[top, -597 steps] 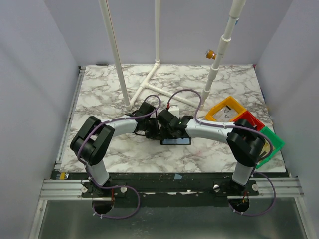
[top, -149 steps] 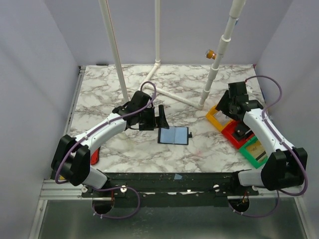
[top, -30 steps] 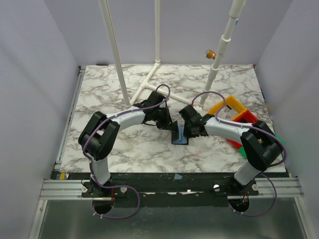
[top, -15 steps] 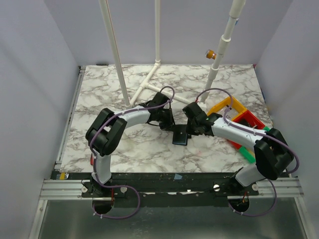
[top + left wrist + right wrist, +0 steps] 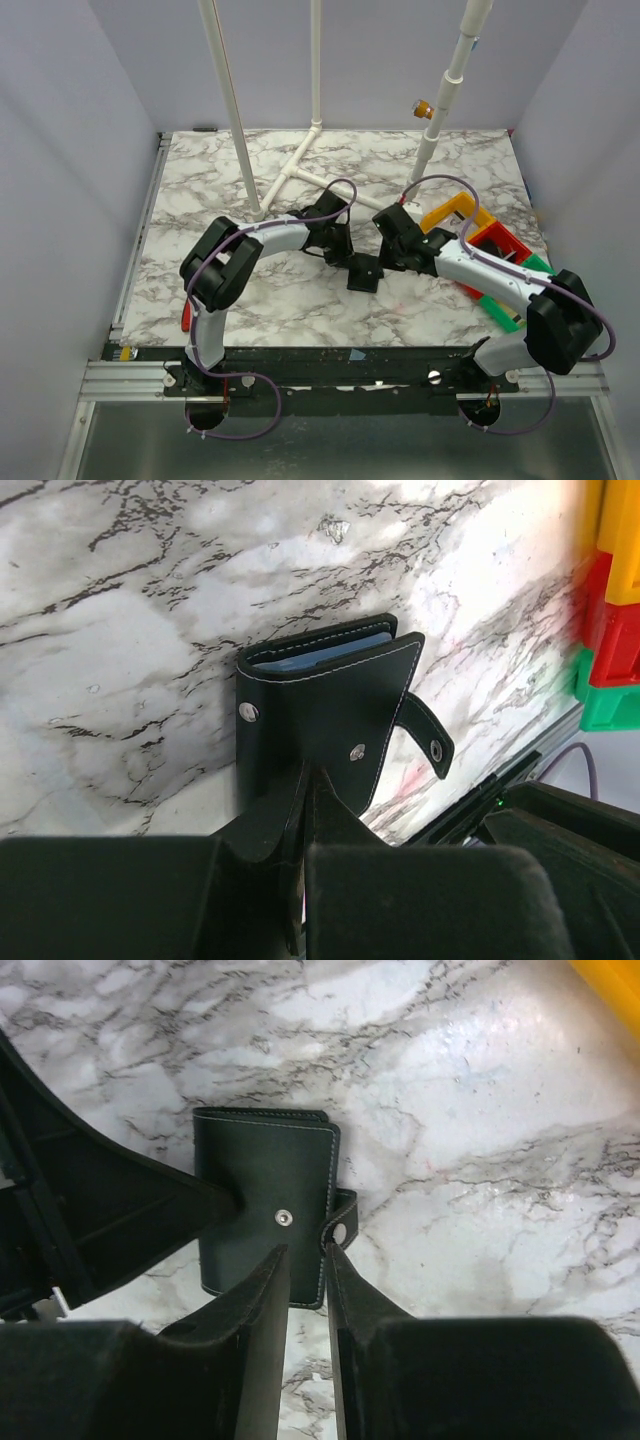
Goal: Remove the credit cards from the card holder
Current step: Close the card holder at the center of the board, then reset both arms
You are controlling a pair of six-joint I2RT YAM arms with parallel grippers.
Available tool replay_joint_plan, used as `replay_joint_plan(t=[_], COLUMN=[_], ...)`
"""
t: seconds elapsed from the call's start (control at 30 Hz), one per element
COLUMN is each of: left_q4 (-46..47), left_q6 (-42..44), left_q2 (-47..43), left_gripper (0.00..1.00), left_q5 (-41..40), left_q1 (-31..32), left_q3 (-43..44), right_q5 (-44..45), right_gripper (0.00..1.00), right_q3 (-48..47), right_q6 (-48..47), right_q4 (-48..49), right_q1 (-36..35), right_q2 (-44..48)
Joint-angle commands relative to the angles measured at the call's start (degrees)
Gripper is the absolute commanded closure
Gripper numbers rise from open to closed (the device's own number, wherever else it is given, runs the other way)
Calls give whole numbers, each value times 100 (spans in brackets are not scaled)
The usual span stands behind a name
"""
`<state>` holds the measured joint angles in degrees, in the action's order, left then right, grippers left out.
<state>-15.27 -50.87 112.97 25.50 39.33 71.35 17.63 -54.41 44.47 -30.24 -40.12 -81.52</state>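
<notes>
The marble table (image 5: 200,200) fills the middle of the overhead view, with a white pipe frame (image 5: 228,100) rising from its far half. The 2 arms bend inward from the bottom of that view and meet just below the table's centre. At the right edge, 3 bins sit in a row: yellow (image 5: 447,212) highest in the frame, red (image 5: 500,238) next, green (image 5: 503,308) lowest, partly covered by the right arm. The card holder (image 5: 363,272) lies between the 2 wrists, folded nearly shut, a small black rectangle on the marble. The left gripper (image 5: 305,780) is closed on nothing, its fingertips over the middle of the holder's front cover in the left wrist view. The right gripper (image 5: 305,1255) reaches in from the bottom of its own view with its jaws a narrow gap apart, tips over the holder's near right corner; whether they touch the leather I cannot tell. The credit cards (image 5: 320,655) are inside the holder, showing only as a thin blue-grey strip under the top edge of the cover. A closing tab (image 5: 425,735) sticks out from the holder's right side, unfastened, with 1 snap at its end.
</notes>
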Motion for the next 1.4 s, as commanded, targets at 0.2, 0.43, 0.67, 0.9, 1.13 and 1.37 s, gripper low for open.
replay_joint_plan(t=[0.2,0.43,0.67,0.9,1.13,1.37], left_q4=[-69,-155,-479,-681,-835,-1095], left_q6=[-572,-416,-80,206,487,755], left_q2=[32,-242,-881,-1685,-2479,-2999], left_gripper=[100,100,100,100,100,100], left_q5=[-1118,-1282,-1429,-1661,-1723,-1895], left_q1=[259,277,211,-10,-326,-409], left_q3=[-179,-179,-180,-496,-868,-877], right_q5=[-310,-723,-848,-1132,-1406,-1401], right_gripper=[75,75,75,75,75,75], right_q3=[564,702,566,484,524,477], right_q6=[150,71,-23,-41,80,66], right_q4=[384,943,1112,1353,1650,1669], right_q1=[166,222,237,235,244,246], right_q2=[192,76,-221,-429,-788,-883])
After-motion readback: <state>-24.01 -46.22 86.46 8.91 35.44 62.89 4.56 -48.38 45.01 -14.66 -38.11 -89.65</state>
